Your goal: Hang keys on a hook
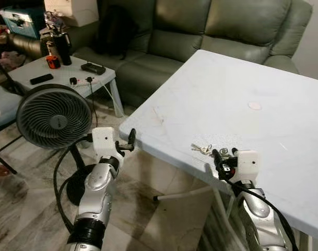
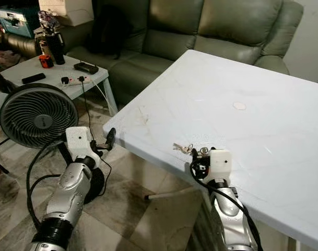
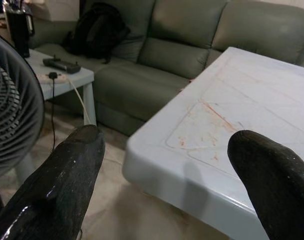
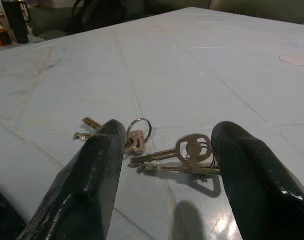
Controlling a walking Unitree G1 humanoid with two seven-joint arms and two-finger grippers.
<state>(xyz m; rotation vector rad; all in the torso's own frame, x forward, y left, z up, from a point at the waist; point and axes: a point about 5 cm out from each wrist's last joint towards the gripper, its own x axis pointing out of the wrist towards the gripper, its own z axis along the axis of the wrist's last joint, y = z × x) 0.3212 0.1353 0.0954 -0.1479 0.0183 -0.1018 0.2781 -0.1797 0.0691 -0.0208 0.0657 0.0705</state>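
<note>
Metal keys [image 4: 166, 152] lie flat near the white table [image 1: 242, 83] front edge between the right gripper [image 4: 164, 175]'s spread fingers: light, rigid, slippery, likely to skate, so pinch the bunched bows by the ring; left gripper [image 3: 166, 190] spread, empty.

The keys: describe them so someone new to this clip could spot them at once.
Find the big white table in front of the green sofa. Near its front edge, just ahead of the right gripper with its jaws open, lie the keys: a small metal bunch on rings, the only loose object there.
</note>
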